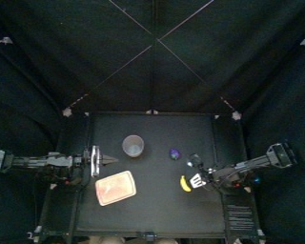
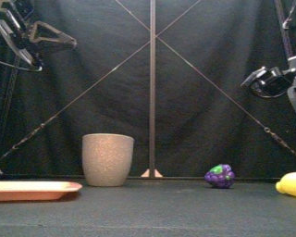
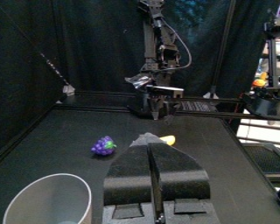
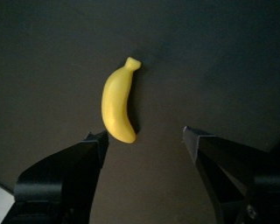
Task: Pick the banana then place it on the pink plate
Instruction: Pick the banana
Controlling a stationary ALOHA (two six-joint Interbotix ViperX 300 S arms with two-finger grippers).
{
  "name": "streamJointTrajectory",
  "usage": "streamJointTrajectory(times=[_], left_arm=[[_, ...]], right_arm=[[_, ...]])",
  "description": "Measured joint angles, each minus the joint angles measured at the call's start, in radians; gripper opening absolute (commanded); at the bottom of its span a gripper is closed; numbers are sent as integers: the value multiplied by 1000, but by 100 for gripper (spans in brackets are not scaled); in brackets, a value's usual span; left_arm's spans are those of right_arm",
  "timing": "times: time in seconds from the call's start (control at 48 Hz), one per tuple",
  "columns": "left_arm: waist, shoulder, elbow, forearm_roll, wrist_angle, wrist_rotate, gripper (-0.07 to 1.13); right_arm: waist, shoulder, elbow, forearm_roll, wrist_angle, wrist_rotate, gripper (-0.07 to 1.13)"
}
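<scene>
Your right gripper [image 4: 143,134] hangs over the table [image 1: 162,205] with its jaws spread wide and empty. The one banana [image 4: 119,103] lies flat just ahead of them, front right on the table, its near end beside one jaw tip and bare black surface all round it. The one pink tray [image 1: 115,188] lies front left, well apart from the banana with open table between. One grey cup [image 1: 133,145] and one purple toy [image 1: 175,152] stand farther back, and your left gripper [image 3: 150,144] is held high at the left side, pinched closed on nothing.
</scene>
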Motion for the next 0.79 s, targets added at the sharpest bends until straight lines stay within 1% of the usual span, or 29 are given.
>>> streamJointTrajectory(times=[0.188,0.438,0.792], left_arm=[[0,-2,6,0,0,0,-1],[6,0,31,0,0,0,-1],[26,0,29,0,-3,2,-1]], right_arm=[[3,81,-31,-17,-23,5,100],[3,186,-52,-31,-110,0,100],[3,278,-63,-34,-178,-3,99]])
